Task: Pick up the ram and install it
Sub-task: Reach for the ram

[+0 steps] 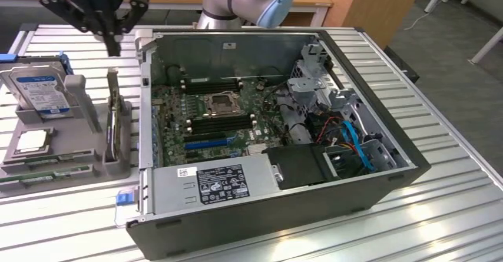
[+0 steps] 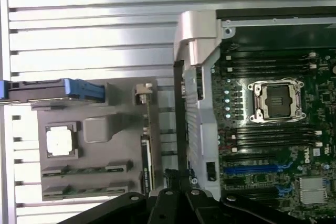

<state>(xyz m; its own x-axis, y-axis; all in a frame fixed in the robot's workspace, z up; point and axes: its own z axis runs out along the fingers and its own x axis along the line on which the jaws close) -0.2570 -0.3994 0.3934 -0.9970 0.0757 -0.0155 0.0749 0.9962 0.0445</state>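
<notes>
Black fingers of the gripper are pressed together with nothing between them, hanging in free air. Right under the tips is a grey holder. An expansion card stands on its long edge in the holder's narrow slot, top edge bare, apart from the tips. Beside the slot, toward the exterior view's right, is the upright rim of the open case, with only a thin gap between them. Farther off on the other side are a blue-labelled hard drive, a silver processor and two flat green sticks. Farthest is the motherboard with its black slots, open from above. Slatted table surrounds it all.
</notes>
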